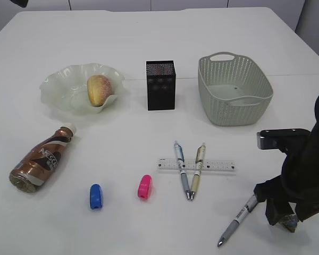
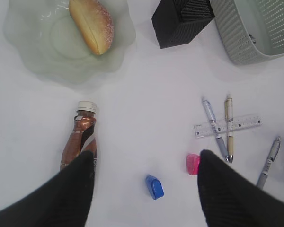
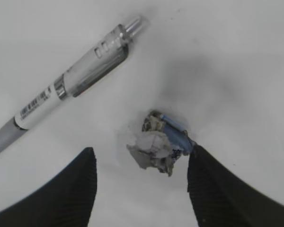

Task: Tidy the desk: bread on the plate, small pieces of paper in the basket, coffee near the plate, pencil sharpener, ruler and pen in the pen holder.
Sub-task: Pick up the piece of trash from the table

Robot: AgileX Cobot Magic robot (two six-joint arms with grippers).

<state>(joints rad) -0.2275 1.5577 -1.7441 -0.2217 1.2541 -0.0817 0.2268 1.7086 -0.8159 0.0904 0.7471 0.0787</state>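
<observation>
The bread [image 1: 98,89] lies on the pale green plate [image 1: 58,85]. The coffee bottle [image 1: 40,159] lies on its side at the left. A blue sharpener [image 1: 96,196] and a pink sharpener [image 1: 144,186] lie in front. Two pens [image 1: 189,170] cross the ruler [image 1: 215,165]; a third pen [image 1: 238,219] lies at the right. My right gripper [image 3: 139,158] is open just above the table, with a crumpled paper piece [image 3: 158,146] between its fingers, against the right one. My left gripper [image 2: 146,165] is open high over the table's left side.
The black pen holder [image 1: 160,85] stands at the middle back. The grey-green basket [image 1: 234,90] stands to its right and looks empty. My right arm [image 1: 303,175] covers the table's front right corner.
</observation>
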